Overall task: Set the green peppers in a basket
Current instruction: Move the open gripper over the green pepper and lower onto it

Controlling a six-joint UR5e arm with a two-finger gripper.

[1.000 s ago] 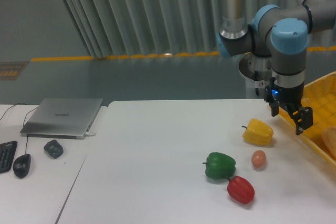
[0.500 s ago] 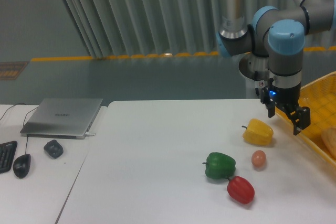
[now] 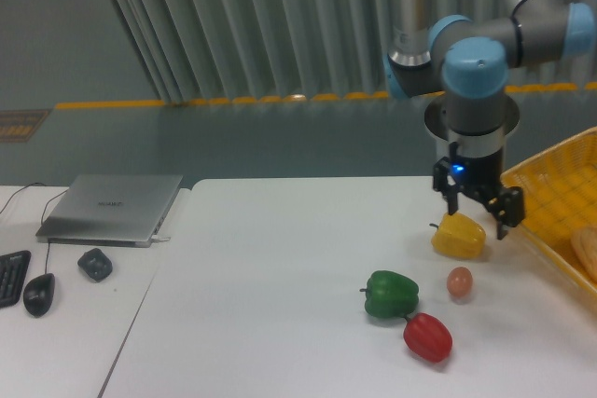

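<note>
White table [image 3: 280, 305] — laptop [image 3: 112, 207] logo unreadable

The large yellow lattice-walled plastic basket [image 3: 552, 184] runs off the right edge, so only its near rim and part of one wall show. A pale rounded item [image 3: 587, 253] inside it is cut by the same edge and cannot be identified. At the left edge, the black keyboard [image 3: 11, 277] is mostly out of view.

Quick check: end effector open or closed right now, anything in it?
End effector: open, holding nothing, above the yellow pepper.
</note>
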